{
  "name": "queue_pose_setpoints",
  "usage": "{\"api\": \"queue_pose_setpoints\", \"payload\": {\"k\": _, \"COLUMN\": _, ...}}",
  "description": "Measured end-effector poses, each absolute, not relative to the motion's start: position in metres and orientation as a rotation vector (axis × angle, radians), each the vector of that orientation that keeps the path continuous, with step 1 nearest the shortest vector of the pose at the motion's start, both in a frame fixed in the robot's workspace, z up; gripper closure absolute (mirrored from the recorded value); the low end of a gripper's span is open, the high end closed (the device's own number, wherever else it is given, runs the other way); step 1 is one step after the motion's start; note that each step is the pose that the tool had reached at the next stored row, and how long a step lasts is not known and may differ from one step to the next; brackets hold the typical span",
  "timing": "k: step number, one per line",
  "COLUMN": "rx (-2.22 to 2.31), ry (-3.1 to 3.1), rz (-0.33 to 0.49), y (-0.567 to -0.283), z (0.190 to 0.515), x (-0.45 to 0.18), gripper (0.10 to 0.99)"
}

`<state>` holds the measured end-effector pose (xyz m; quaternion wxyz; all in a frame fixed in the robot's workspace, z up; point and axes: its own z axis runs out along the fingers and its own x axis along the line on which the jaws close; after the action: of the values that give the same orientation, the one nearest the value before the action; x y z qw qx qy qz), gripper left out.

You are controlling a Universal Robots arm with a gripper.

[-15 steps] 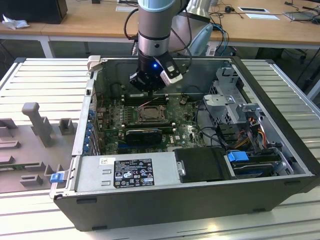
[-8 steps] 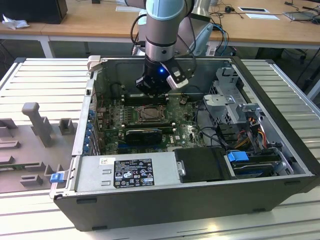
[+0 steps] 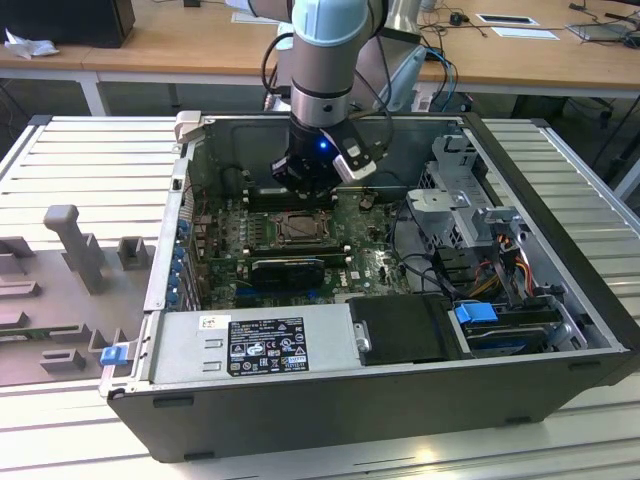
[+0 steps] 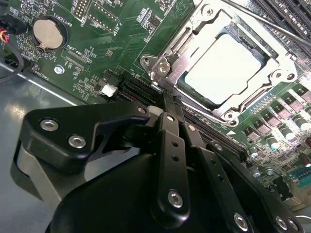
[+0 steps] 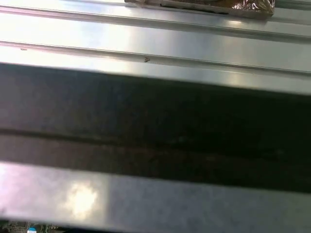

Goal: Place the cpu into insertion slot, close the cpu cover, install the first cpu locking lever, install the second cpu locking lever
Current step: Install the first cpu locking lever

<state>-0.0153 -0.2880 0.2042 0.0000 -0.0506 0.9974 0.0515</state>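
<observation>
Second wrist view: one cpu (image 4: pixel 221 73) beneath one cpu cover (image 4: pixel 192 36).

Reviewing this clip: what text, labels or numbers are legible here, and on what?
power supply label: white print on black, too small to read.
motherboard: white silkscreen, including beside the coin cell battery, too small and inverted to quote reliably.
No other text is legible.

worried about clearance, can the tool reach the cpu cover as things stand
Probably yes: the tool hangs close beside the cpu cover, which lies flat, and nothing stands between them.
</observation>
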Motion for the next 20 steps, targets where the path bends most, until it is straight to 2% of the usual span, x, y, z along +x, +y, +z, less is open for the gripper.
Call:
{"api": "queue_pose_setpoints", "payload": {"k": 14, "rx": -0.159, "ry": 3.132, "rz": 0.179, "y": -0.294, "z": 0.2, "x": -0.015, "gripper": 0.98}}
{"api": "queue_pose_setpoints", "payload": {"k": 20, "rx": -0.159, "ry": 3.132, "rz": 0.179, "y": -0.294, "z": 0.211, "x": -0.015, "gripper": 0.98}}
